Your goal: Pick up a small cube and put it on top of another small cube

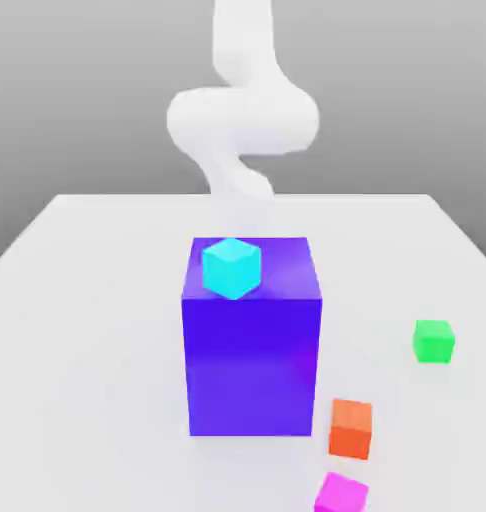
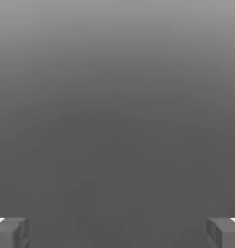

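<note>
Stacking is not yet begun. Resting alone on the white table (image 1: 77,300), at the near edge of the exterior view and towards that view's right, the pink cube (image 1: 341,493) is lying just in front of the orange cube (image 1: 351,428); whether the two are touching cannot be told. The green cube (image 1: 433,340) is sitting farther back and to the right, apart from both. A cyan cube (image 1: 231,267) is standing on top of the large purple block (image 1: 251,350) at the table's centre. The white arm (image 1: 242,115) is rising behind the block, well away from the pink cube. In the hand view the gripper (image 2: 117,232) is holding its jaws wide apart, empty, with nothing between the fingertips (image 2: 12,231). Approach, grasp, lift and placement are all remaining.
</note>
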Controlling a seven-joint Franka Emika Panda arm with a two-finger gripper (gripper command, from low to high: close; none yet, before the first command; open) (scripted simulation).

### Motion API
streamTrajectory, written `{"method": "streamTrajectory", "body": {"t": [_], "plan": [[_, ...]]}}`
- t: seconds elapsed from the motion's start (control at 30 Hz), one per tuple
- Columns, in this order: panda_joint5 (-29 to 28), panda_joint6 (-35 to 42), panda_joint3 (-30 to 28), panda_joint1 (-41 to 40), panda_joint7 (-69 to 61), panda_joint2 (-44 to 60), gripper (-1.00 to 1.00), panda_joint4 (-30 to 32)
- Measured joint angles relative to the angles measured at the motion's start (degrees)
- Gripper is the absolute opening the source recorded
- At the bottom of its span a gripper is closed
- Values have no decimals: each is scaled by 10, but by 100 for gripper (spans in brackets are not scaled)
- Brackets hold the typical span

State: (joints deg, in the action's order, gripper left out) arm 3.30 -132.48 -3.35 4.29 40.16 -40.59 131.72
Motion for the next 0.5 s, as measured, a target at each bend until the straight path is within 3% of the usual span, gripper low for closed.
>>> {"method": "streamTrajectory", "body": {"t": [0.3, 0.5], "plan": [[130, -22, -95, 128, -213, 194, 0, -3], [207, -37, -107, 165, -347, 321, 0, -5]]}}
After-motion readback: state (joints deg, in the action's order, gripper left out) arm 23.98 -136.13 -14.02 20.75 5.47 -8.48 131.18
